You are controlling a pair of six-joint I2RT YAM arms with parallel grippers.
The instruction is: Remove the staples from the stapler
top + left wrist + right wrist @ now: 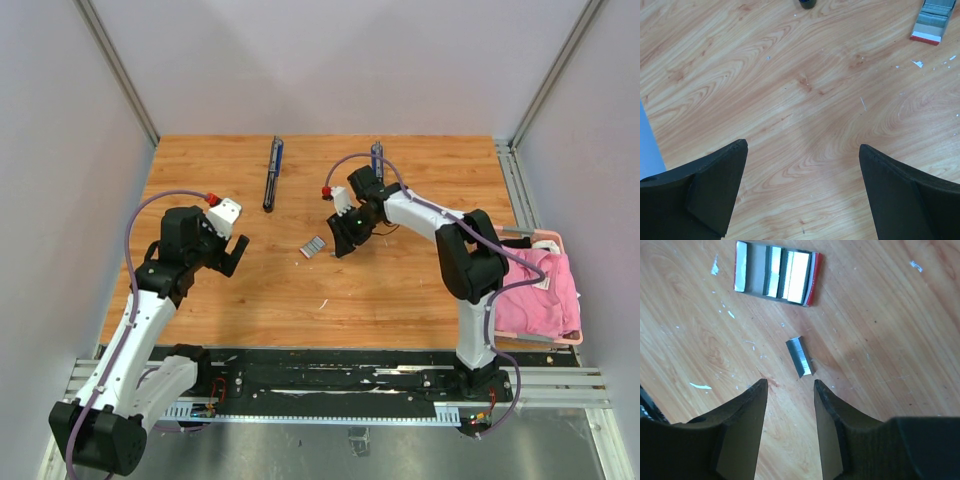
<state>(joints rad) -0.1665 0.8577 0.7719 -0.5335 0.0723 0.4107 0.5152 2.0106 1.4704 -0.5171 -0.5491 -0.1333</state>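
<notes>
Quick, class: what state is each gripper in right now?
Left gripper: open, empty.
Right gripper: open, empty; short silvery metal staple strip lies just beyond its fingertips.

Right wrist view: right gripper (790, 385) open over a loose staple strip (800, 357).
The gripper fills the lower frame, its two black fingers parted, with bare wooden table (900, 325) between them and nothing gripped. The short silvery staple strip lies flat at frame centre, just beyond the fingertips, touching neither. At upper centre, an open box (754, 275) with red edges holds further silvery strips. White flecks (700, 386) are scattered at left.
</notes>
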